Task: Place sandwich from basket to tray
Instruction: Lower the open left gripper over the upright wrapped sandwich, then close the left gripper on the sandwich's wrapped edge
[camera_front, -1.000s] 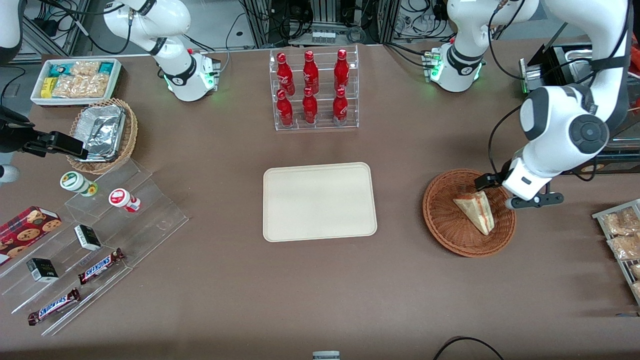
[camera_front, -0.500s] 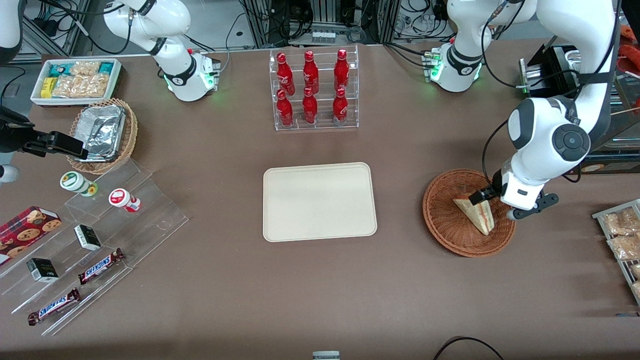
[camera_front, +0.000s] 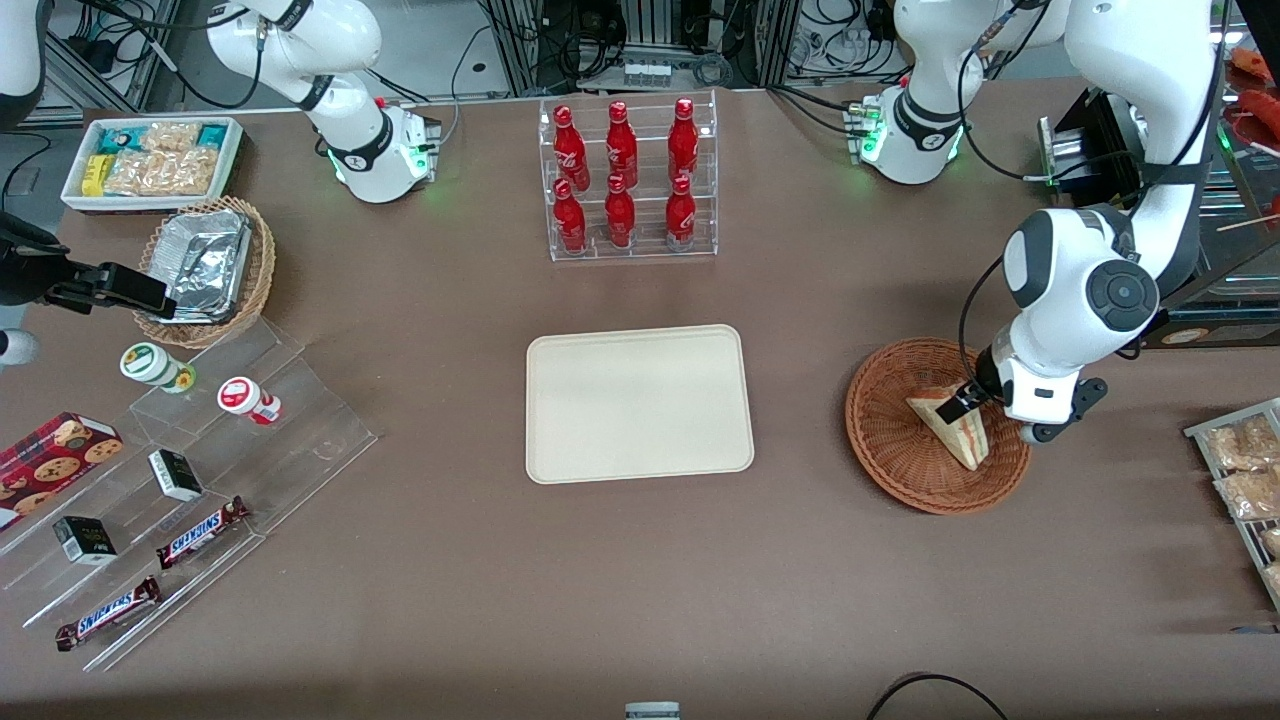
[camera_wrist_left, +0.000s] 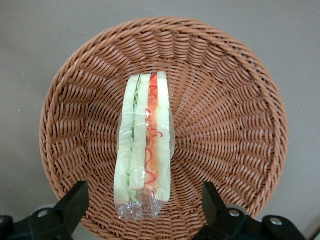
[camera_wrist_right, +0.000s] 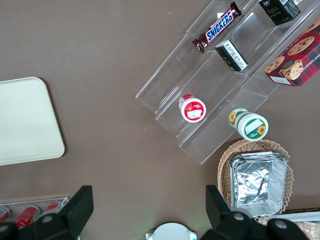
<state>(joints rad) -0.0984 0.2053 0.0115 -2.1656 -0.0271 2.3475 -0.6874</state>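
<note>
Front view – change: the gripper (camera_front: 978, 412) has come down from beside the basket (camera_front: 890, 440) and now sits well above the sandwich (camera_front: 955, 428), near the basket rim closest to the working arm's end of the table.
Front view – meaning: the approach looks still under way; the grasp, lift and carry not yet begun.
Front view – tray (camera_front: 639, 403): bare, at the table's centre, well apart from the basket.
Front view – table (camera_front: 640, 570): brown matte top; a clear rack of red bottles (camera_front: 625, 180) stands at the edge farthest from the camera.
Front view – room: cable bundles and equipment frames above that edge.
Left wrist view – fingers (camera_wrist_left: 75, 202): spread wide, released, one on each side of the wrapped sandwich (camera_wrist_left: 145, 150), touching nothing.
Left wrist view – sandwich position: cut edge up, lying in the basket (camera_wrist_left: 240, 100) across its middle.
Right wrist view – content: tray corner (camera_wrist_right: 25, 125) and stepped clear shelves (camera_wrist_right: 220, 95) with snacks – no task activity.
</note>
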